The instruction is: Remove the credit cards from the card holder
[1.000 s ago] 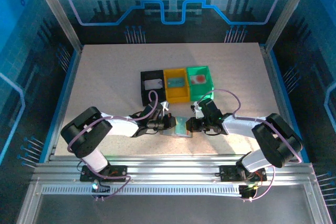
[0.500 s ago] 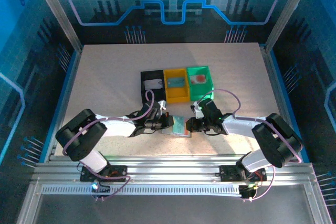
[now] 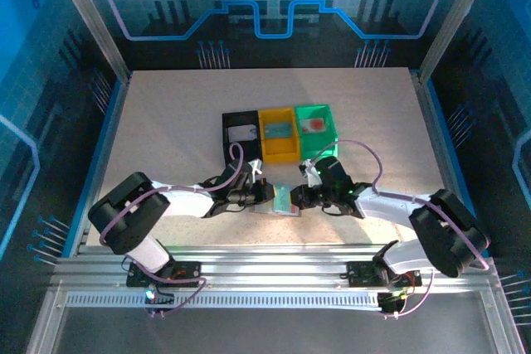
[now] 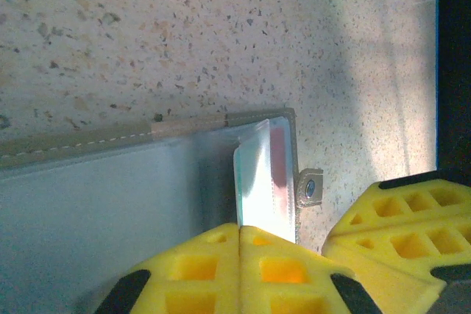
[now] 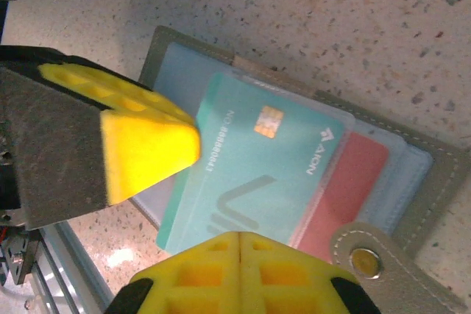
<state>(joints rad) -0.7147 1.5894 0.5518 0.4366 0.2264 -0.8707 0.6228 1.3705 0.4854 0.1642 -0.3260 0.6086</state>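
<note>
Just beyond the arm bases, both arms reach inward over the speckled beige counter (image 3: 166, 122) and meet at the small flat grey folding card holder (image 3: 283, 202), which lies open on the counter in front of the bins. The left pincer (image 3: 267, 192) is at its left side and the right pincer (image 3: 299, 197) at its right side. Each pincer is closed, yellow pads (image 5: 213, 273) pressed together. In the right wrist view a teal credit card with a gold chip (image 5: 257, 174) is tilted up at its left edge and partly drawn out of a pale blue-grey pocket. Its near edge passes under the right pincer's tips, and one pad of the left pincer sits at its left edge. A red card (image 5: 355, 180) is tucked just under the teal one, and the little tab clasp with a metal snap (image 5: 364, 262) juts from the holder's near corner. Farther back, three small bins stand touching in a row: a black bin (image 3: 226, 134) with a whitish card (image 3: 241, 133), a yellow bin (image 3: 282, 153) with a bluish card (image 3: 279, 129), and a green bin (image 3: 319, 148) with a pale card bearing a red-orange mark (image 3: 314, 124).
</note>
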